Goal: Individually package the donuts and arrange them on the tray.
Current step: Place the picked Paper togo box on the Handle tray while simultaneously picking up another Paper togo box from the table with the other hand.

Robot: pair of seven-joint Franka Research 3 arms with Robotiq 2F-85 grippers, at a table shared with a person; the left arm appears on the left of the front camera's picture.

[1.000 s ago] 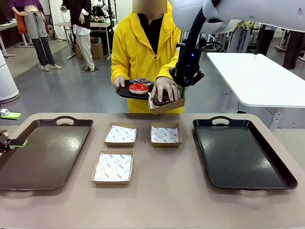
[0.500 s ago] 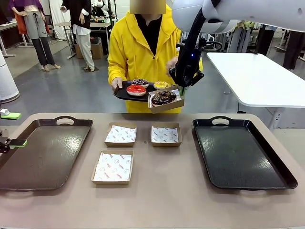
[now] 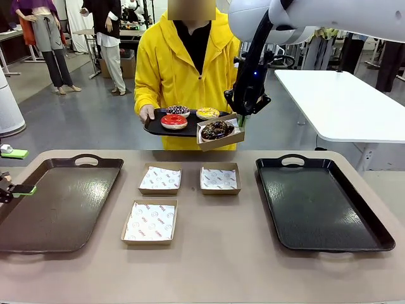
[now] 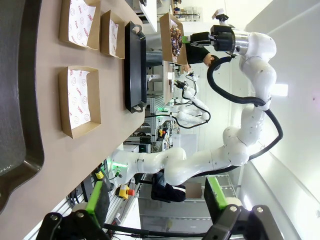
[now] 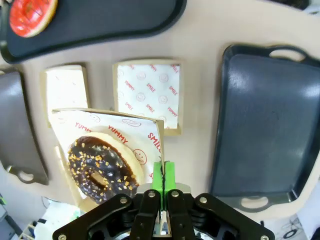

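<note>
My right fingers (image 5: pixel 162 186) pinch the wall of a paper-lined box (image 5: pixel 142 132) that holds the chocolate sprinkled donut (image 5: pixel 102 167), raised above the desk (image 3: pixel 209 266). At the box's ten o'clock, the person's black tray (image 3: pixel 152 128) carries the red donut (image 3: pixel 173 121), the yellow donut (image 3: pixel 207 113) and the purple-sprinkled donut (image 3: pixel 178 110). My left fingers (image 4: pixel 156 205) are spread apart.

The tan table (image 3: pixel 209 272) bears a left tray (image 3: pixel 57 209), a right tray (image 3: pixel 319 209), and three paper-lined boxes (image 3: pixel 150 221) between them.
</note>
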